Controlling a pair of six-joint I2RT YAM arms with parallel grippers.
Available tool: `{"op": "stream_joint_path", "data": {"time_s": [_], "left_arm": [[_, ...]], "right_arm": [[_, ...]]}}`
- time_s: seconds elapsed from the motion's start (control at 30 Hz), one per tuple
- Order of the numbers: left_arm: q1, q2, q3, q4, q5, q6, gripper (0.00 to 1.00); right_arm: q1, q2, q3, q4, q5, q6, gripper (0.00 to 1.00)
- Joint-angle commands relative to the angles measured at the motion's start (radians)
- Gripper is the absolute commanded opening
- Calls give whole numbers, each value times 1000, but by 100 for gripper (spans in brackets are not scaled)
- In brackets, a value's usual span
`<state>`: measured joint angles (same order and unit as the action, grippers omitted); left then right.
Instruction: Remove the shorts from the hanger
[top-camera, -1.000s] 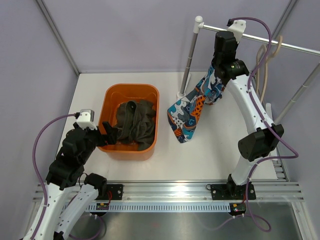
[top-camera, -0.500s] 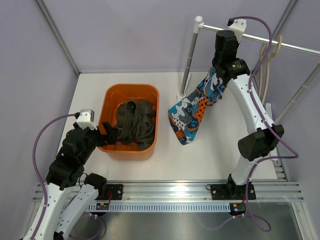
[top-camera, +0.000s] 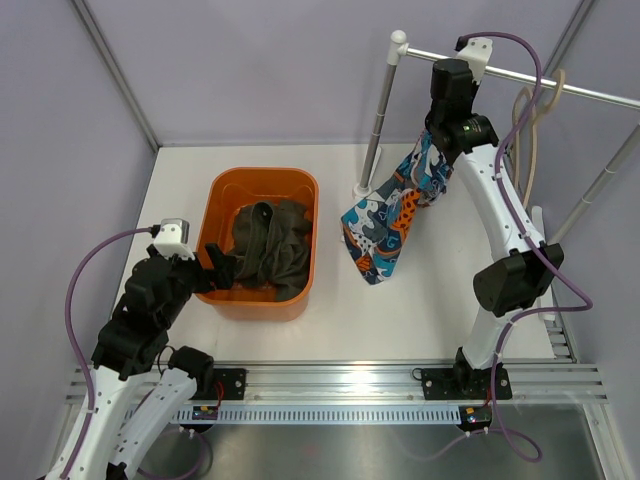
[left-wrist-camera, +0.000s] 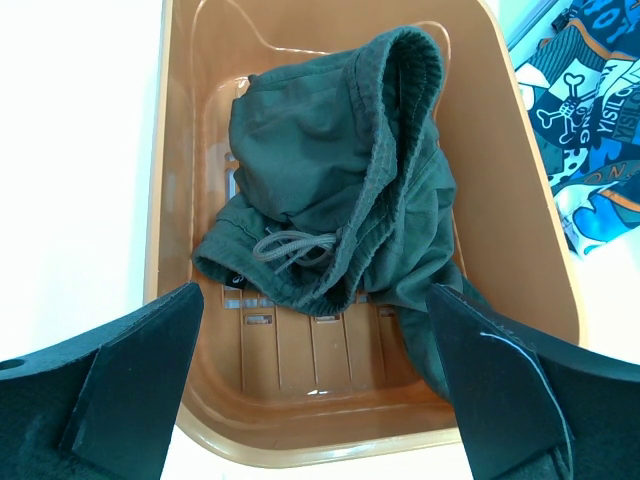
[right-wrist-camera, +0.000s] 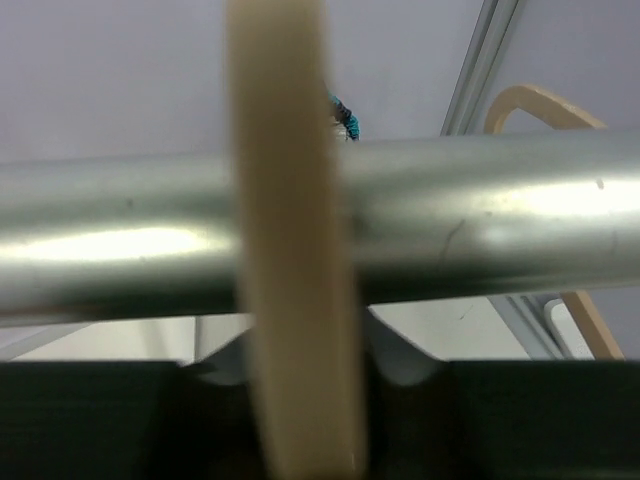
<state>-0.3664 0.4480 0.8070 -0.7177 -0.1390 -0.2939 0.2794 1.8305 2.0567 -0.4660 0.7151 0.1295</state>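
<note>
Hanging in a loose drape below the right arm's wrist, the busy blue, orange, white and black printed shorts (top-camera: 385, 225) fell from near the silver metal rail (top-camera: 590, 95) toward the white table (top-camera: 440, 300), just right of the rounded orange plastic tub (top-camera: 300, 185). Whether the lower hem touched the table could not be told. The plain dark olive-green drawstring shorts (top-camera: 265, 245) lay crumpled inside that tub, off any hanger.

The right gripper (top-camera: 452, 72) was up at the rail. Its wrist camera showed a cream curved hanger hook (right-wrist-camera: 290, 250) crossing the rail at very close range, with dark finger shapes low on either side. Whether those fingers pressed on the hook or merely flanked it could not be told. The left gripper (left-wrist-camera: 312, 295) hovered over the tub's near edge with its fingers spread wide, holding nothing.

By my reading, the printed pair was the one in hand and was not yet freed. The cloth looked light, thin and limp. It would fold and slide rather than resist, and would keep no shape once released. A pinch at the waistband, where the fabric is doubled and thickest, would likely hold better than one at a leg hem. The stiff hook might swing or ride along the rail if the cloth were tugged sideways. A second cream hanger (top-camera: 528, 115) hung farther right on the rail.
</note>
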Motion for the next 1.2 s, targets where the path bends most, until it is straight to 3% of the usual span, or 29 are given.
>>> {"op": "stream_joint_path", "data": {"time_s": [0.0, 0.1, 0.47, 0.63, 0.93, 1.17], "left_arm": [[-3, 4, -8, 32, -5, 15, 99], [-3, 4, -8, 32, -7, 15, 99], [-3, 4, -9, 37, -2, 16, 99], [-3, 6, -9, 37, -2, 15, 99], [-3, 4, -11, 37, -2, 15, 99], [-3, 21, 4, 40, 22, 18, 99]], "right_arm": [[-19, 9, 22, 15, 4, -5, 18], [-20, 4, 28, 12, 6, -14, 0], [-19, -135, 60, -48, -78, -19, 0], [-19, -163, 123, -189, -164, 10, 0], [-19, -296, 7, -270, -275, 65, 0], [-16, -543, -249, -301, -453, 130, 0]]}}
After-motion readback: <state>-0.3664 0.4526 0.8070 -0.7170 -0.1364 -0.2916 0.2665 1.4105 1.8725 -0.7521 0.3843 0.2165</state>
